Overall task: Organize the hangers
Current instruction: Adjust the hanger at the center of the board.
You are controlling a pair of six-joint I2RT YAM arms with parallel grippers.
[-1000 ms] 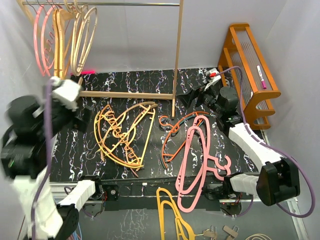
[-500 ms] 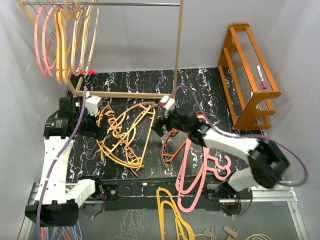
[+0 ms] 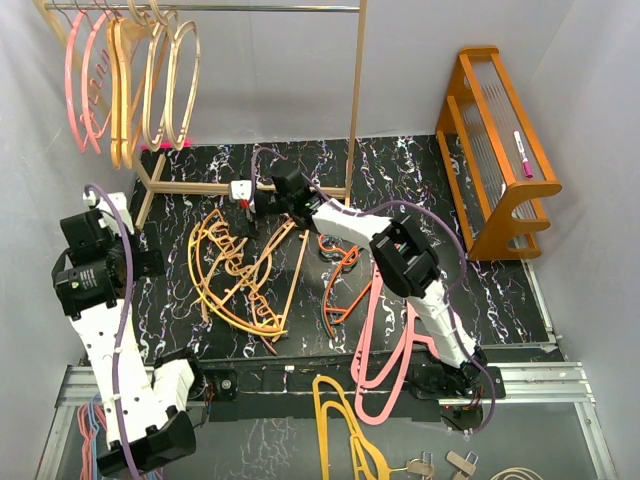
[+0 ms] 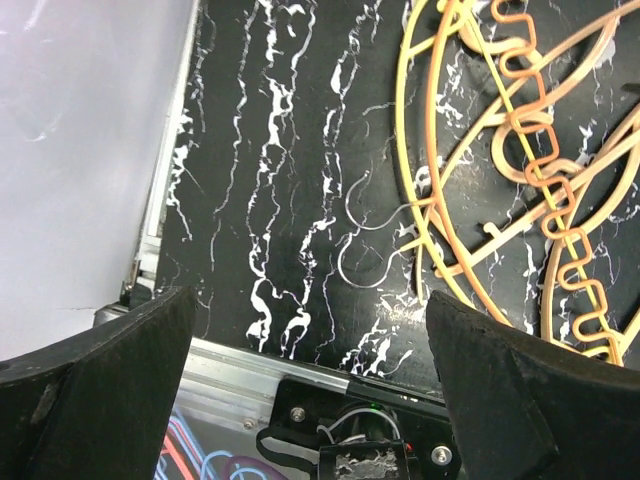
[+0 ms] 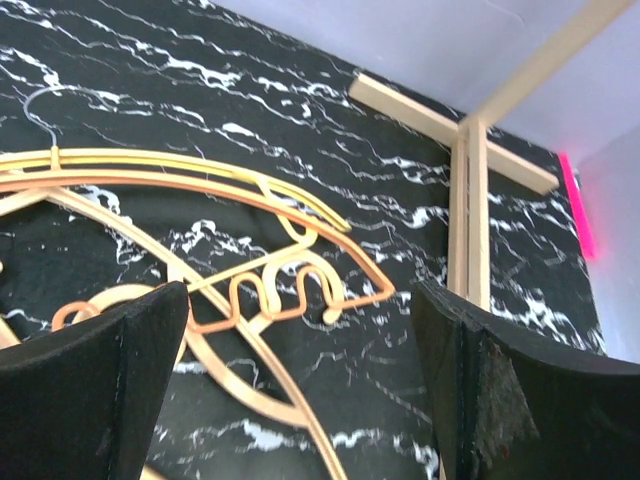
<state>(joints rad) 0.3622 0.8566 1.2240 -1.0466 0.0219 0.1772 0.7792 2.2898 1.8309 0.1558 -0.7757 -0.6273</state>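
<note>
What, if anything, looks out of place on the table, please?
A tan-orange hanger heap and a pink-orange heap lie tangled on the mat, while other hangers hang on the rail. A yellow hanger lies past the mat's front edge.

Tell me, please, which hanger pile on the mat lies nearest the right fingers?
The yellow pile on the left: the right fingers hover over its far end, unlike the orange hangers and the pink pile.

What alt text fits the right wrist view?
The open right gripper hovers empty over yellow and orange hangers, one with a wavy orange edge, lying overlapped on the black marbled mat. A wooden rack foot stands beyond them at upper right.
</note>
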